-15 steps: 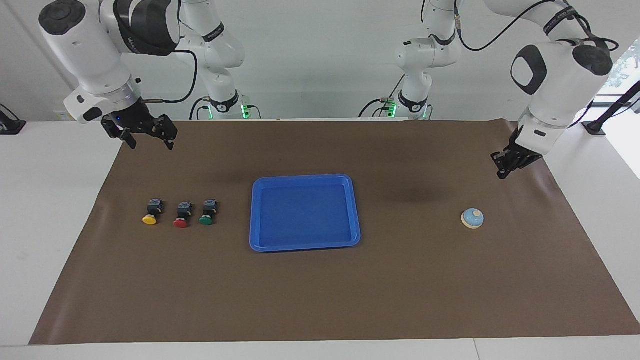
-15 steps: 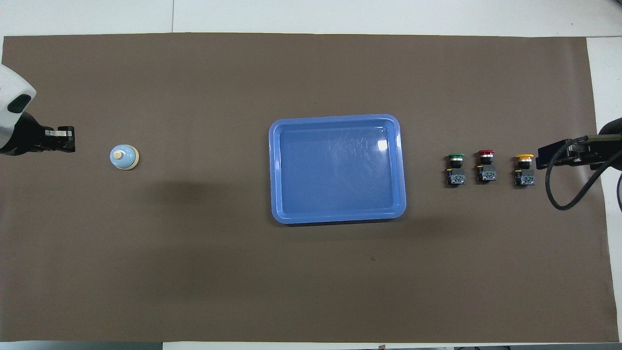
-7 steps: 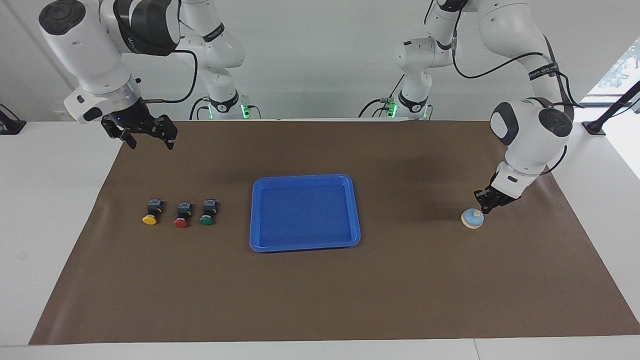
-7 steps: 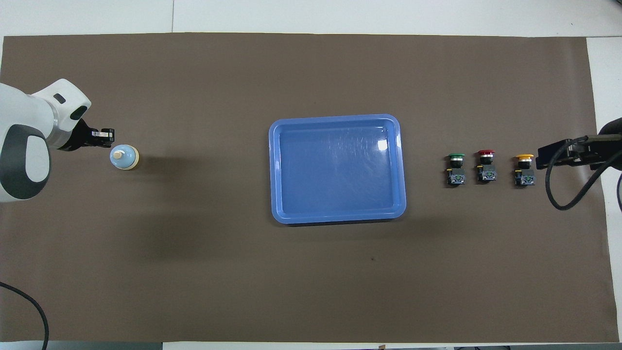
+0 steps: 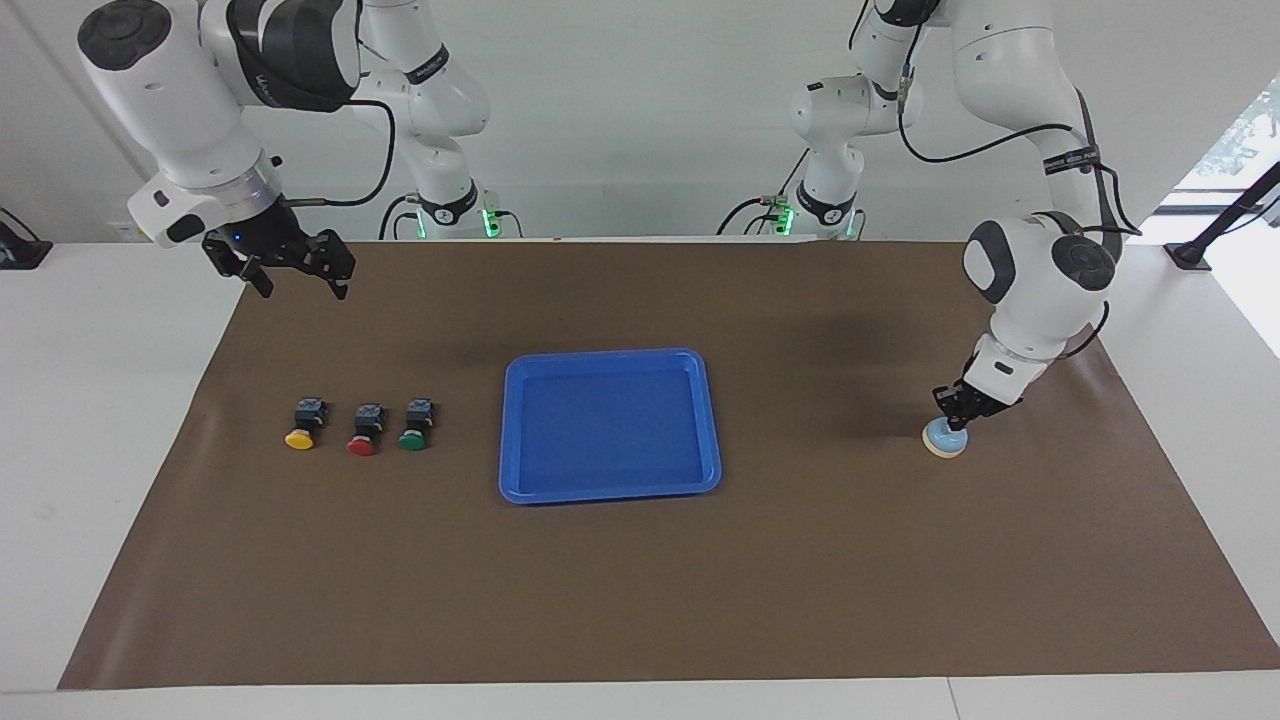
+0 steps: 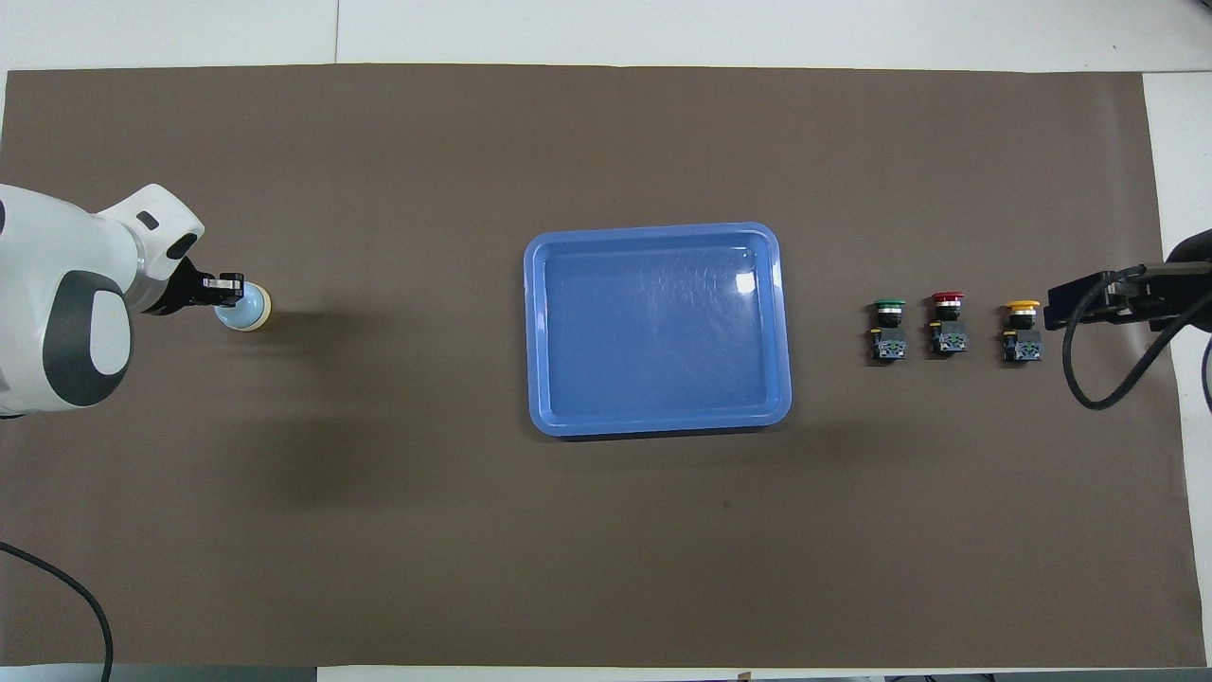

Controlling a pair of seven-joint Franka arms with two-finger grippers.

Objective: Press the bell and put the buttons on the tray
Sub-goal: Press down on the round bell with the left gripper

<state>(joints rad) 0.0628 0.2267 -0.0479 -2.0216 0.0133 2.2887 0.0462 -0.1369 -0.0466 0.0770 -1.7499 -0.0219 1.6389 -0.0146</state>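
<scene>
The light-blue bell [image 5: 941, 441] stands on the brown mat toward the left arm's end; it also shows in the overhead view [image 6: 252, 310]. My left gripper [image 5: 955, 417] is shut, and its tip rests on top of the bell, hiding the knob; it shows in the overhead view too [image 6: 227, 288]. The yellow button [image 5: 300, 438], red button [image 5: 362, 445] and green button [image 5: 412, 438] lie in a row toward the right arm's end. My right gripper [image 5: 298, 288] is open and empty, raised over the mat near the yellow button. The blue tray [image 5: 608, 490] lies empty mid-table.
A brown mat [image 5: 640, 600] covers the table, with white tabletop around it. The right arm's black cable [image 6: 1089, 379] hangs in a loop beside the yellow button [image 6: 1022, 306] in the overhead view.
My left gripper has come down from above the mat's edge onto the bell. The right arm, the buttons and the tray have not moved.
</scene>
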